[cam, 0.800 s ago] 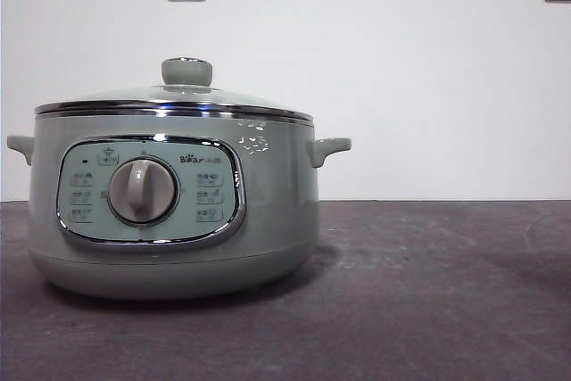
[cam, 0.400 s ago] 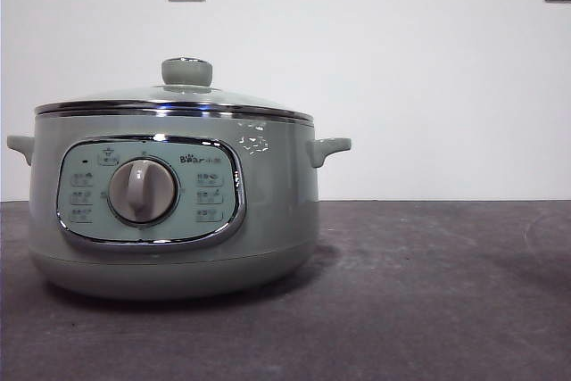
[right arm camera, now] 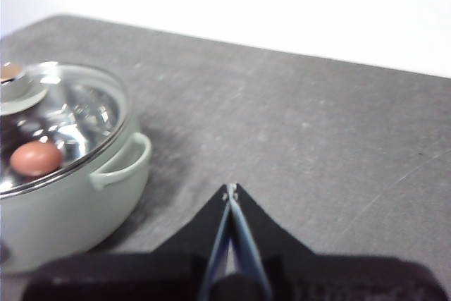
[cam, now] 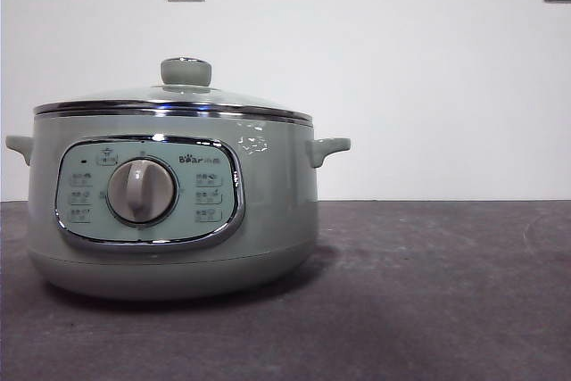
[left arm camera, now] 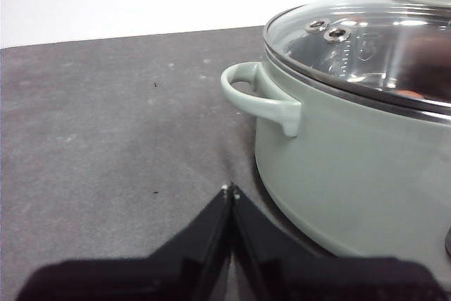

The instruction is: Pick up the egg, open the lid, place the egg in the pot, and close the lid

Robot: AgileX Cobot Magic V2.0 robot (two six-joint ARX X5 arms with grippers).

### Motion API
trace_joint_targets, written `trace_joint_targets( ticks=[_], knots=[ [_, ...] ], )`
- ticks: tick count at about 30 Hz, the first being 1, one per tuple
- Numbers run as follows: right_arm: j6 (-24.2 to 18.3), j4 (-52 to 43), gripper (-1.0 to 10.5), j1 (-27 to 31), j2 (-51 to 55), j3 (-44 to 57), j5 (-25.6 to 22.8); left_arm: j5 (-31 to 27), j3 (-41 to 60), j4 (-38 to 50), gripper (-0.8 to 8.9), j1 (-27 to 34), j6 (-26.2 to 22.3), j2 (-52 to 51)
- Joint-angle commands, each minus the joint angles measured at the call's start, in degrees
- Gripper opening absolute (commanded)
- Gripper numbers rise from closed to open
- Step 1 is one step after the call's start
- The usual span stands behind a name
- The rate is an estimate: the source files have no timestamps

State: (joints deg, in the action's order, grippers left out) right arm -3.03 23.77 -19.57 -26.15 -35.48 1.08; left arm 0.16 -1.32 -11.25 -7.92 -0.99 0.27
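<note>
On the left of the front view we find the pot [cam: 169, 207] standing on the dark table [cam: 446, 292], its control panel and dial [cam: 141, 191] facing us; the lid [cam: 174, 100] sits flat on its rim, chrome edge seated all round and green knob [cam: 186, 71] upright at the centre; neither arm shows in this view.

The left gripper [left arm camera: 231, 192] hangs low over the table just beside the pot [left arm camera: 352, 174], near one side handle [left arm camera: 257, 96]; its jaws are pressed together with nothing between them, touching nothing; from here the lid [left arm camera: 366, 47] is plainly down.

Further right, the right gripper [right arm camera: 230, 189] hangs above bare table, well apart from the pot [right arm camera: 63, 202]; its jaws too are closed tip to tip and hold nothing. Through the glass of the lid [right arm camera: 63, 125] in this view we see the egg [right arm camera: 35, 158], reddish-brown, lying inside the pot on the side toward the near handle [right arm camera: 123, 163].

We judge the whole task done: egg in the pot, lid back in place, both grippers free and clear; nothing appears left to do, save perhaps drawing the arms to rest.
</note>
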Motion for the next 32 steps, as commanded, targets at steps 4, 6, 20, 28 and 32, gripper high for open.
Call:
trace_joint_targets(
  ticks=[4,6,20,28,32],
  knots=[
    [-0.44,-8.66,0.0,13.20,9.92,13.07,6.86,-0.04,0.98,0.31,-0.02,0.15,0.33,-0.17],
    [0.24,-10.75,0.0,15.96,13.81,17.79,8.04,-0.04,0.98,0.31,-0.02,0.15,0.33,-0.17],
    [6.21,-14.49,0.0,17.64,25.97,35.17,7.63,-0.04,0.98,0.31,-0.02,0.15,0.33,-0.17],
    [6.23,-13.84,0.0,17.64,26.12,35.17,7.63,-0.04,0.96,0.33,-0.02,0.15,0.33,-0.17],
    [6.16,-13.90,0.0,17.64,26.10,35.15,7.54,-0.04,0.98,0.33,-0.02,0.15,0.33,-0.17]
  ],
)
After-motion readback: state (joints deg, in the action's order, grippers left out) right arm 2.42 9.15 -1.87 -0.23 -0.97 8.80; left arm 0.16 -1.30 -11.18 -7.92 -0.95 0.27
